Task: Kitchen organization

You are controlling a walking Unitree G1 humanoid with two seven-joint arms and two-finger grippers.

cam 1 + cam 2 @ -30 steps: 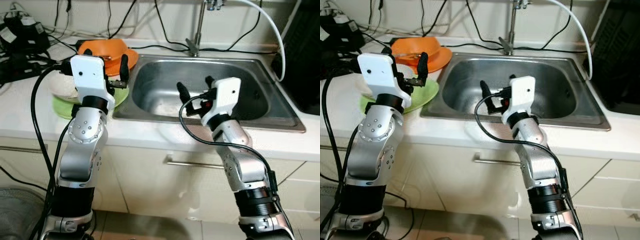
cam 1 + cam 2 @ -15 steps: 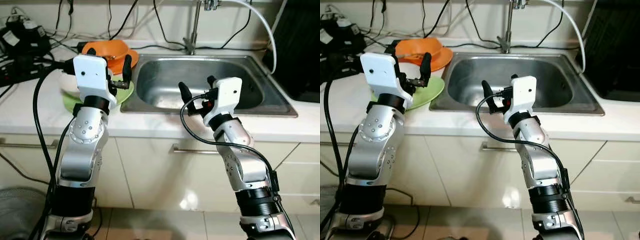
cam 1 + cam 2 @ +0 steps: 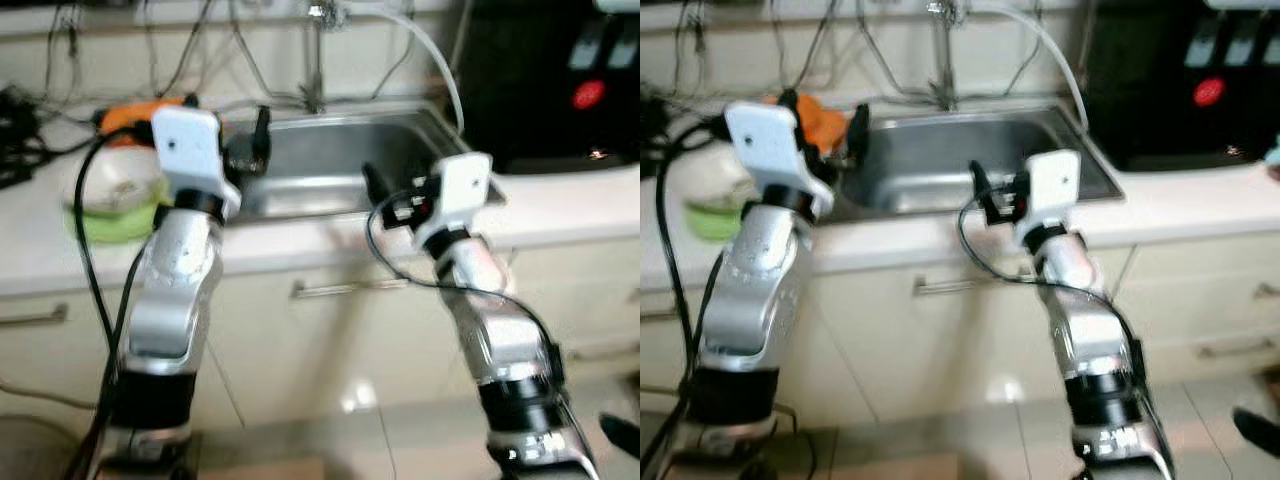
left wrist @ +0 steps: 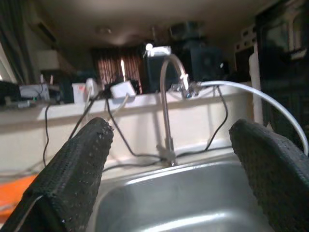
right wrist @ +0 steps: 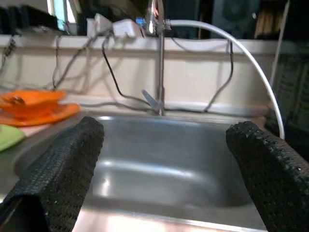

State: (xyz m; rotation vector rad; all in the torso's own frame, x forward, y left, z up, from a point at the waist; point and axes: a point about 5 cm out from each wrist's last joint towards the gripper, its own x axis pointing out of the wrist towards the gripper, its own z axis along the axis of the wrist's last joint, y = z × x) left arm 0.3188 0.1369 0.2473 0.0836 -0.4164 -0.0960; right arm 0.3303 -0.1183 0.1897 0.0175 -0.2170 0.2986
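No writing is readable. Both the left pincer point(image 4: 169, 159) and right pincer point(image 5: 164, 159) are wide, empty, before the sink point(image 3: 330, 170); orange plate point(image 5: 36, 104) upper left on the worktop point(image 3: 560, 205).

Readable text: none in any view from my head or my wrists.
Black appliance point(image 3: 560, 80), at 2 o'clock of the sink point(image 3: 340, 165): a red round mark point(image 3: 587, 94) on its front, too blurred to tell whether it is a button, a light or a label; no letters legible.
Pale panels point(image 3: 595, 45) above that mark: blank as far as I can tell, blurred.
White housings on my wrists: no printing that I can make out.
Boxes and plugs point(image 4: 123, 89) on the ledge at 12 o'clock: no legible labels.
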